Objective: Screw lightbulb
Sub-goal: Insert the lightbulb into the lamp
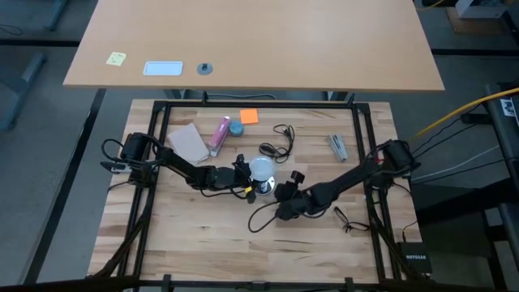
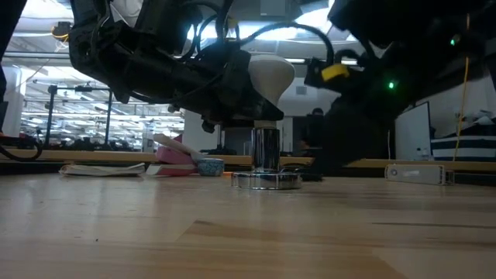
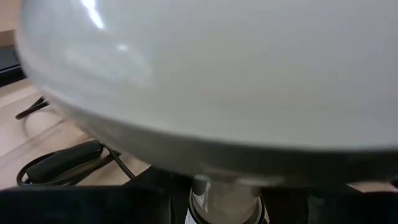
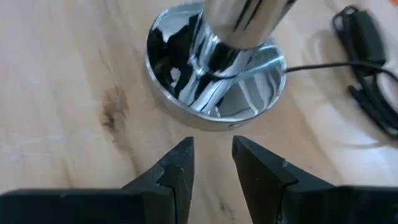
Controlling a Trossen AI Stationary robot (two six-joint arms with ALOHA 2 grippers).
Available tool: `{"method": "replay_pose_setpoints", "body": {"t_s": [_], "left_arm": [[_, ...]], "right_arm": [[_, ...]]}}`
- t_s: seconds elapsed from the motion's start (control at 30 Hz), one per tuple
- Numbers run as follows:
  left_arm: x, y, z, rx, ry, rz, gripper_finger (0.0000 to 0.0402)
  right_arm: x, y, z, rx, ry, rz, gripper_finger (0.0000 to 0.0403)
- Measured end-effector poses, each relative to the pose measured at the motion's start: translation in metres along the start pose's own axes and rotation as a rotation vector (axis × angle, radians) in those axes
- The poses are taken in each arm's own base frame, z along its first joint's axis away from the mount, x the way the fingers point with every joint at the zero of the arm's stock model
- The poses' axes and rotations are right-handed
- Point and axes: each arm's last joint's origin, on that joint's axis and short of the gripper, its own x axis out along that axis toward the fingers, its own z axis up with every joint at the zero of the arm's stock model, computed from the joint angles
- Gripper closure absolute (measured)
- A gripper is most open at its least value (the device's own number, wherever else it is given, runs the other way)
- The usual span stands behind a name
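- At the middle of the high view, the lightbulb [image 1: 261, 169] sits atop the silver lamp base [image 2: 266, 179], with the left gripper [image 1: 243, 180] at its left; its jaws stand partly open, most likely gripping the bulb.
- The right gripper [image 4: 211, 163] hangs just before the base, jaws narrowly parted and empty.
- The low view shows the base's upright chrome post; the high view hides it.
- "NETGEAR" reads on a black box [image 1: 414, 258] at lower right of the high view.

Pink stapler [image 1: 219, 135] beside orange note [image 1: 248, 116].
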Motion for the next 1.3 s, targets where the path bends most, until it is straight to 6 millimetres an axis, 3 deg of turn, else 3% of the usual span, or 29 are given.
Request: {"method": "replay_pose_setpoints", "body": {"t_s": [0.17, 0.4, 1.3], "left_arm": [[0.0, 0.0, 0.0, 0.0, 0.0, 0.0, 0.026], [0.0, 0.0, 0.0, 0.0, 0.0, 0.001, 0.026], [0.0, 0.001, 0.0, 0.006, 0.001, 0.009, 0.026]], "right_arm": [[0.011, 0.004, -0.004, 0.012, -0.007, -0.001, 0.0282], [0.012, 0.003, -0.003, 0.014, -0.04, -0.055, 0.0282], [0.032, -0.031, 0.01, -0.053, -0.02, -0.194, 0.0282]]}}
